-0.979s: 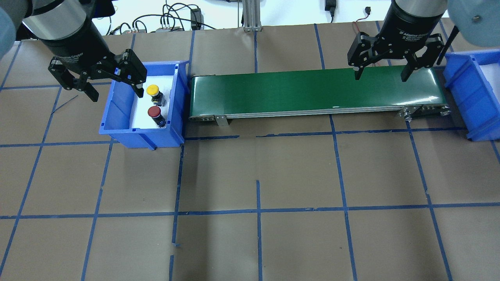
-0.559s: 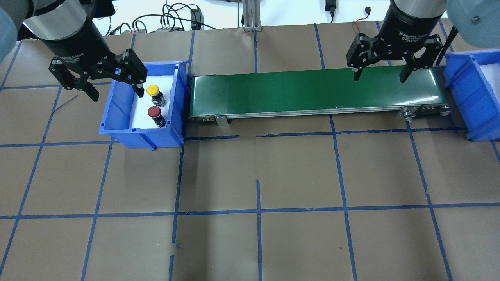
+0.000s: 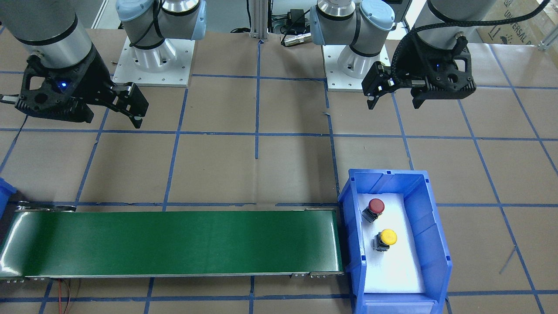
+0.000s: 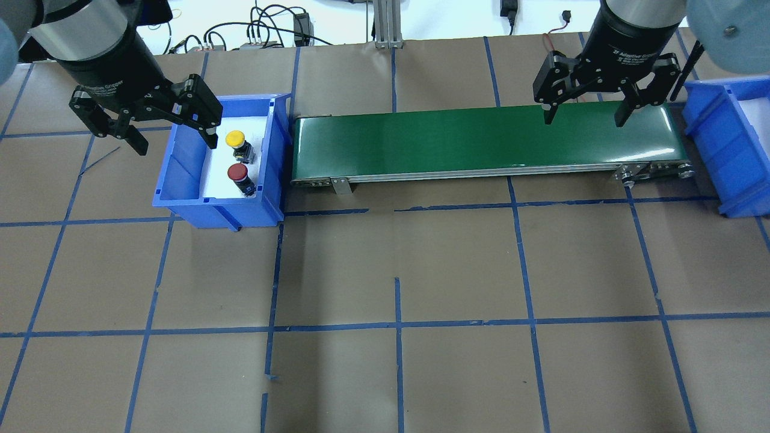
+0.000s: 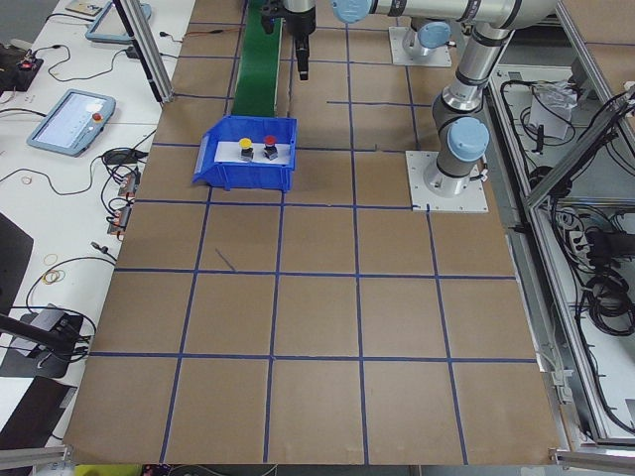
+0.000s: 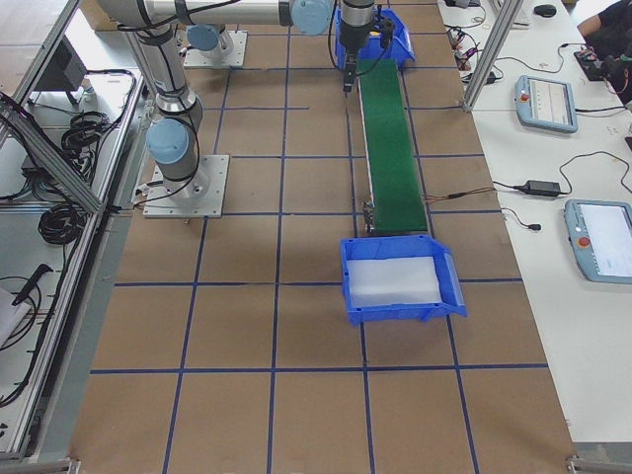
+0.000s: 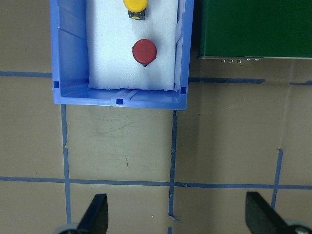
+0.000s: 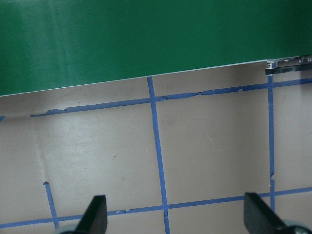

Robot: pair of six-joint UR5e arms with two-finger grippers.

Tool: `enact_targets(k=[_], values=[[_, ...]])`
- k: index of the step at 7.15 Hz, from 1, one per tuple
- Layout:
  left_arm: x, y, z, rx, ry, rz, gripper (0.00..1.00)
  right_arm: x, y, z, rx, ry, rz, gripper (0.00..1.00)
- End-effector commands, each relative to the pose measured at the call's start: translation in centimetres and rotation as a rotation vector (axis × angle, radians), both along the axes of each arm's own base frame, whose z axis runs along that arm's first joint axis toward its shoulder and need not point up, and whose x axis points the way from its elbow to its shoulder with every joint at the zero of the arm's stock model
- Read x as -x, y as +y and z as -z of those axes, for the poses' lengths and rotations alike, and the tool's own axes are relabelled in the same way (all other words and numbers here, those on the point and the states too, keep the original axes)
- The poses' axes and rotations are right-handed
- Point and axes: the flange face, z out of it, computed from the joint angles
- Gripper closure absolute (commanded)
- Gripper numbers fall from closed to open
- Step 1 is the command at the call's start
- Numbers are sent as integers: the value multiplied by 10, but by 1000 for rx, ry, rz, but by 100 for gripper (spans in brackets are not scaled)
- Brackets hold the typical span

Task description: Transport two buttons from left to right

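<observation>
Two buttons stand on white foam in the left blue bin (image 4: 183, 171): a yellow-capped button (image 4: 235, 138) and a red-capped button (image 4: 237, 172). Both show in the front view, red (image 3: 375, 206) and yellow (image 3: 388, 237), and in the left wrist view, red (image 7: 145, 50) and yellow (image 7: 135, 5). My left gripper (image 4: 176, 144) is open and empty, high above the table on the robot's side of that bin (image 3: 429, 235). My right gripper (image 4: 583, 119) is open and empty, high up near the right end of the green conveyor belt (image 4: 481, 141).
The conveyor (image 3: 174, 242) runs from the left bin towards a second blue bin (image 4: 719, 132) at the right, which has white foam inside (image 6: 395, 281). Cables and a metal post lie behind the belt. Blue tape lines grid the brown table.
My left gripper has barely moved. My right gripper has barely moved. Both buttons are where they were.
</observation>
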Motion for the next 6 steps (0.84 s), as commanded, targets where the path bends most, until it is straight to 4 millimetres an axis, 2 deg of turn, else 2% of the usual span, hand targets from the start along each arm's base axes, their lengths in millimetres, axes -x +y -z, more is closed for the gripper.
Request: enact_targets(k=[1, 2, 3, 4, 5, 6], values=[[-11, -19, 20, 5, 6, -4, 0, 0, 0, -1, 1, 0, 1, 0], [-15, -67, 67, -1, 7, 34, 0, 0, 0, 0, 1, 0, 1, 0], [-20, -106, 108, 34, 5, 33, 0, 0, 0, 0, 1, 0, 1, 0], [-26, -130, 147, 58, 2, 24, 0, 0, 0, 1, -3, 0, 1, 0], [-60, -150, 182, 33, 6, 7, 0, 1, 0, 1, -1, 0, 3, 0], [-74, -155, 215, 1, 74, -31, 0, 1, 0, 2, -4, 0, 3, 0]])
